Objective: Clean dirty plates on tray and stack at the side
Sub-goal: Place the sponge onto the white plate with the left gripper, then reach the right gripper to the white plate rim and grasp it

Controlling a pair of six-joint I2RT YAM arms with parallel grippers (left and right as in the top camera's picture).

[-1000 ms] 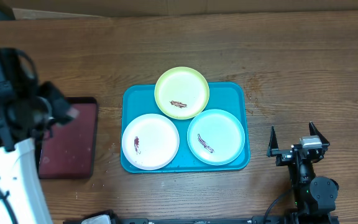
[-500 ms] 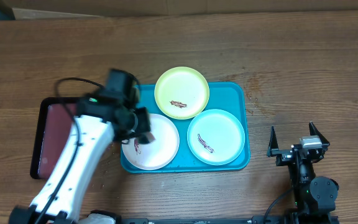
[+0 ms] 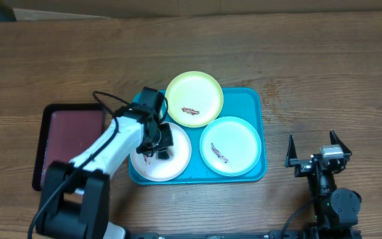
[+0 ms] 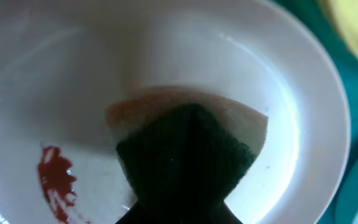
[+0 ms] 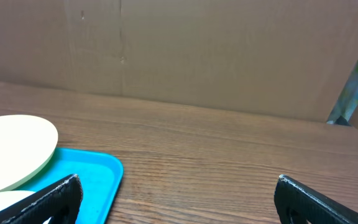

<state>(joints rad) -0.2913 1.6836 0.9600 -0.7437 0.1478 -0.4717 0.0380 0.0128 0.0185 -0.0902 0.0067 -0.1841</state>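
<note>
I am holding the left gripper point(image 3: 159, 145) over the white plate point(image 3: 176, 160), which is lying at the near-left of the tray point(image 3: 247, 99). The yellow-green plate point(image 3: 193, 98) is overhanging the tray's far rim, and the mint plate point(image 3: 234, 143) is sitting at the near-right.

**Jaw state.** I am judging the left jaws to be opening to let go of the sponge point(image 4: 185, 158), though it is filling the spot where the fingers would show. The right gripper point(image 5: 179, 208) is parked well to the right of the tray with its jaws spread and empty.

**Handling.**
- I am treating the plates as light, stiff plastic. They are likely to skate on the smooth tray under a sideways wipe.
- The glossy white surface is looking slick, so I am planning to take each plate by its raised rim rather than the flat centre.
- The sponge is soft and will be giving under pressure, so I am expecting it to deform before the plate shifts.

**Limits of view.**
- The left fingers are hidden behind the sponge in the wrist view.
- I cannot tell whether the sponge is touching the plate or hanging just above it.
- The smear point(image 4: 56, 185) is cut off at the lower edge.
- A pale pinkish wedge past the sponge could be its backing or wiped residue. I cannot tell which.
- The arm is covering part of the white plate from overhead.
</note>
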